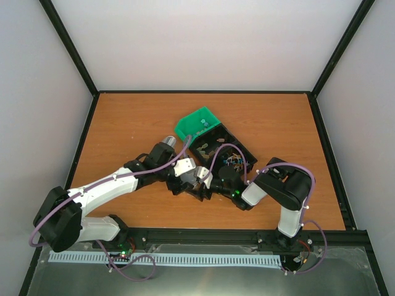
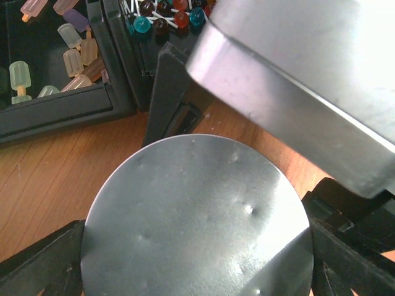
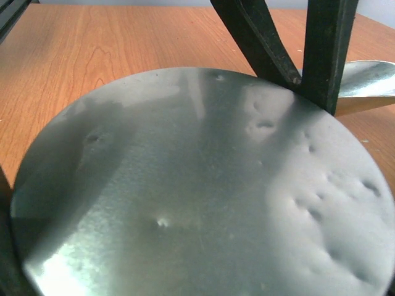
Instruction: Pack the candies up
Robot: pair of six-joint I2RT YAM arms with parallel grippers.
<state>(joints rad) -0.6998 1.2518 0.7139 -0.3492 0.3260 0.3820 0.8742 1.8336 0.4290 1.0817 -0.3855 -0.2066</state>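
The candies (image 2: 69, 50) are small pastel pink, yellow and green pieces. They lie in a compartment of the black tray (image 2: 58, 111), at the upper left of the left wrist view. In the top view I can make them out just beyond the grippers. My left gripper (image 2: 197, 259) is closing on a round metal scoop (image 2: 197, 216), just short of the tray's near wall. It shows in the top view (image 1: 199, 179) at the tray's near end. My right gripper (image 3: 203, 234) is shut on the same round metal scoop (image 3: 203, 185), and in the top view (image 1: 227, 180) it hangs over the bare table.
A green bin (image 1: 199, 125) lies at the tray's far end. Ball-headed sticks (image 2: 166, 15) fill a neighbouring compartment; brown pieces (image 1: 207, 147) lie among the candies. A large metal piece (image 2: 296, 80) hangs close over the scoop. Black struts (image 3: 290, 43) stand just beyond the scoop.
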